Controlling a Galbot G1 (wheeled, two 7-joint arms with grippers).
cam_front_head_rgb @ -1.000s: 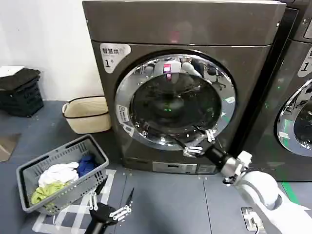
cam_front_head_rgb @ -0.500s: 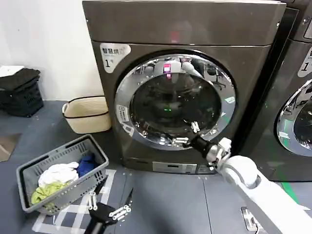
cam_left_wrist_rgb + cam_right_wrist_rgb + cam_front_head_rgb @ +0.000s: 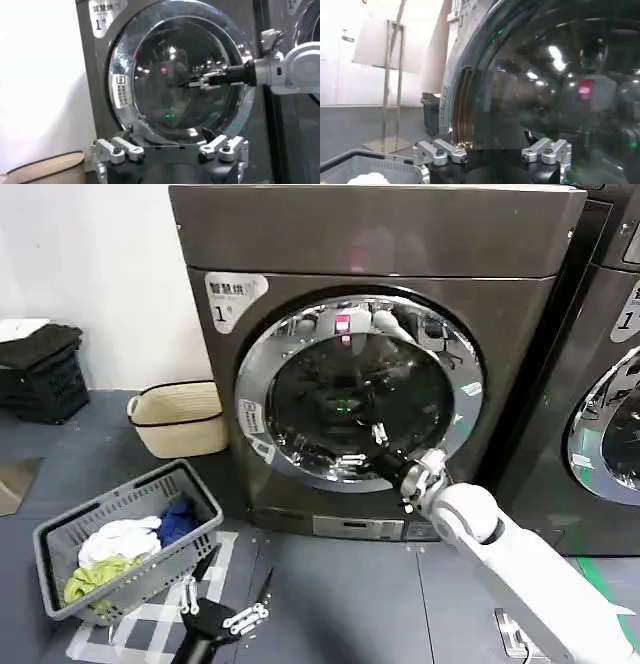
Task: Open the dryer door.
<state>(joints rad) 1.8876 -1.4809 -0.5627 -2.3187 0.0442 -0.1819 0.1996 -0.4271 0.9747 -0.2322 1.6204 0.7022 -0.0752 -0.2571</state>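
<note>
Right claw (image 3: 362, 446) is hovering open against the door (image 3: 300, 344), shut on the dryer (image 3: 380, 234). Left claw (image 3: 228, 596) is waiting open near the basket (image 3: 60, 534).

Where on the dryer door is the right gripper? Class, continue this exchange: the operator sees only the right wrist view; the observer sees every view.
Observer: The head view puts the right gripper over the lower middle of the dryer door's dark glass, inside the chrome rim.
Operator: Is the door open?
Observer: No, it looks closed against the dryer.
Operator: And the left gripper?
Observer: The left gripper is held well above the floor, open, beside the grey laundry basket.
</note>
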